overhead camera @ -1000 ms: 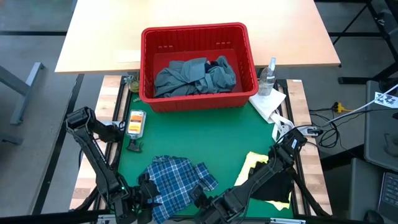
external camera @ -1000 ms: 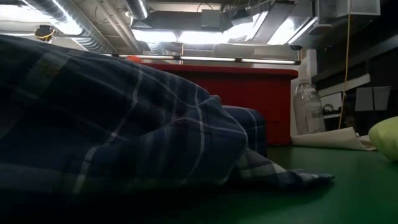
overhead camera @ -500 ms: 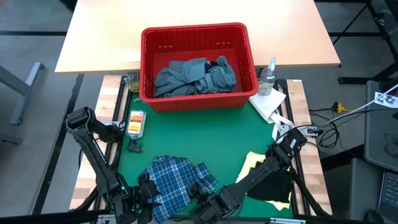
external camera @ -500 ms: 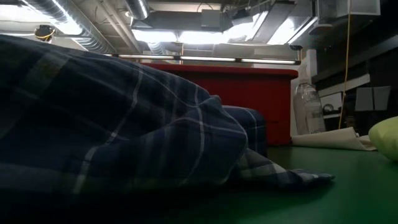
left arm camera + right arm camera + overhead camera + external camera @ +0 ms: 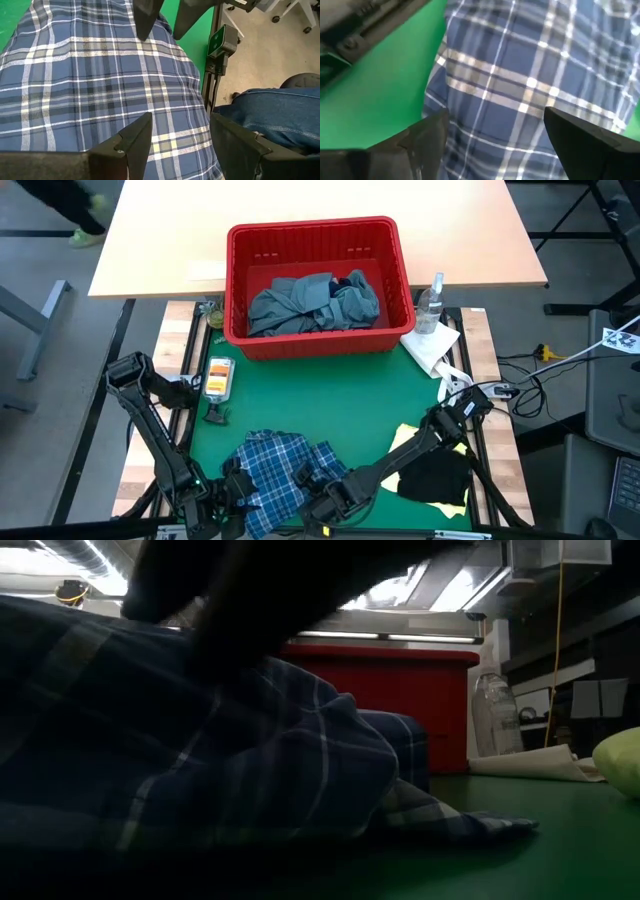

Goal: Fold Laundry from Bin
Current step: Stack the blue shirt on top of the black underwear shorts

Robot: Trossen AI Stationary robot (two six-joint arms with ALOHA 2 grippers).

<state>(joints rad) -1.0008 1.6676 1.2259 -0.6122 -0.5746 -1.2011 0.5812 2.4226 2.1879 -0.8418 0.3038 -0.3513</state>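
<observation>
Both pincers gape over the shirt (image 5: 282, 468) — left pincer (image 5: 177, 142), right pincer (image 5: 495, 145); only the overhead and low views show the bin (image 5: 318, 232).

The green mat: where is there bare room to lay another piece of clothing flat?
The widest bare stretch of the green mat lies between the red basket and the plaid shirt. The near edge is crowded: the plaid shirt, both grippers, left and right, and the yellow garment under the right arm.
</observation>
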